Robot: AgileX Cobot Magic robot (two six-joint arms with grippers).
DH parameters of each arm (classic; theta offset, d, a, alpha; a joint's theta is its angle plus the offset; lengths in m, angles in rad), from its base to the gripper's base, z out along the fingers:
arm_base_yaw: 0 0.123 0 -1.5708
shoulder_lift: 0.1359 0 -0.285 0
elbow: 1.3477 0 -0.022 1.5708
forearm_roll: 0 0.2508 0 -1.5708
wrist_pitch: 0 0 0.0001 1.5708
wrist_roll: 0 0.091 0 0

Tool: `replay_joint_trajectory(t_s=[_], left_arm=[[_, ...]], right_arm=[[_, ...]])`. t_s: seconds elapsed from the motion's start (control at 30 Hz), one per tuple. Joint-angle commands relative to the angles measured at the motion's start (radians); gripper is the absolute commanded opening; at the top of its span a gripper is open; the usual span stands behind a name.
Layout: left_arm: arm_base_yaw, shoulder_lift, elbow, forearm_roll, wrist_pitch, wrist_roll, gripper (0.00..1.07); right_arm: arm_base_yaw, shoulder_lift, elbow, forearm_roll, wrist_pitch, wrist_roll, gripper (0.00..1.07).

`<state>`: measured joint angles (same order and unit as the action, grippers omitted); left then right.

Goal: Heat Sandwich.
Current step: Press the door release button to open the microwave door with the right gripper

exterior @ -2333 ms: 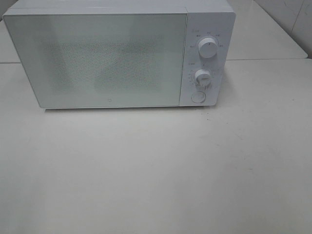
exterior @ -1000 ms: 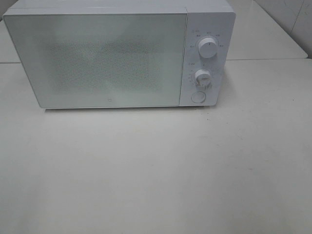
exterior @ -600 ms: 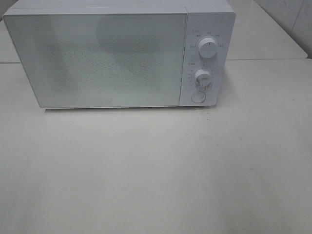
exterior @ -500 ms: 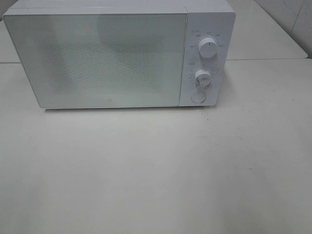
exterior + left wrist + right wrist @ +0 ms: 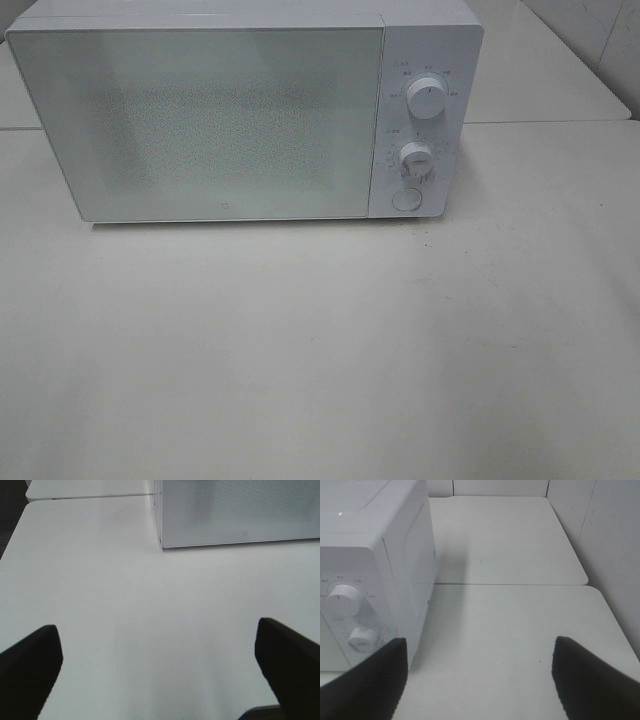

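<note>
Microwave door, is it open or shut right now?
Shut. The microwave door lies flush against the front, level with the control panel, with no gap showing.

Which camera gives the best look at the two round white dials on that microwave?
The exterior high view: the upper round white dial and lower dial face it squarely. The right wrist view catches both obliquely at its edge. The left wrist view shows only the white microwave's door, no dials.

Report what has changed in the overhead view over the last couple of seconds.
Nothing visibly changed. The microwave stands in the same spot on the table with its door shut, and the upper dial and lower dial are set as before.
</note>
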<state>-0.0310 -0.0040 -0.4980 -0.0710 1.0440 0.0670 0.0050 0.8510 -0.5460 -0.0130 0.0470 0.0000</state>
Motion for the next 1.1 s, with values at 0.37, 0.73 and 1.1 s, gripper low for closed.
replay_joint_trajectory(t_s=[0.37,0.73,1.1], left_arm=[[0.004,-0.026,0.003,0.000,-0.016,-0.004,1.01],[0.004,-0.026,0.003,0.000,-0.016,-0.004,1.01],[0.004,-0.026,0.003,0.000,-0.016,-0.004,1.01]], right_arm=[[-0.002,0.189,0.136,0.013,-0.401,0.006,0.76],[0.041,0.380,0.248,0.143,-0.717,-0.044,0.76],[0.304,0.574,0.289,0.402,-0.955,-0.189,0.76]])
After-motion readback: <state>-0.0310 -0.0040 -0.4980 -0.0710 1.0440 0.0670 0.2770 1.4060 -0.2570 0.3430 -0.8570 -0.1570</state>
